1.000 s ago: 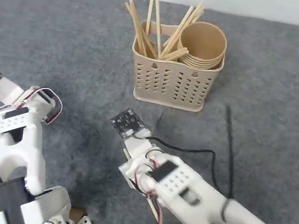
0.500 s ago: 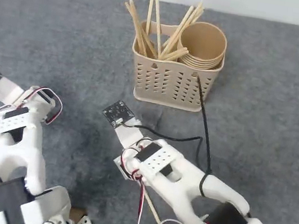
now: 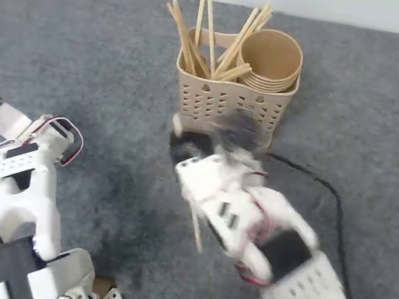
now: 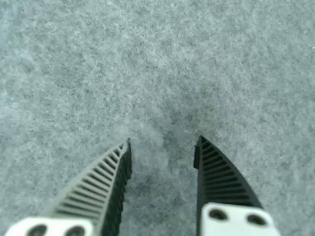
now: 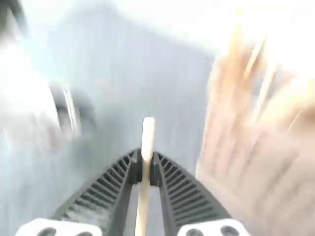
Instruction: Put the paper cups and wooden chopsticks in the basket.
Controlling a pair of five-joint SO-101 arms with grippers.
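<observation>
Chopstick (image 5: 146,140) of pale wood is pinched between the narrow jaws of the right end effector (image 5: 145,169), its tip standing out past the fingertips. In the high view this chopstick (image 3: 196,231) hangs slanted under the blurred right arm (image 3: 249,218), just in front of the basket (image 3: 232,109). The basket, beige and perforated, stands upright on the grey worktop (image 3: 86,48). Inside it a nested stack of paper cups (image 3: 271,58) fills the right part, and a fan of other chopsticks (image 3: 202,36) leans out of the left part, touching the cups. Well apart from the basket, to its front left, sits the left arm (image 3: 24,175). The left end effector (image 4: 162,147) is partly open, holding nothing, over bare worktop.
</observation>
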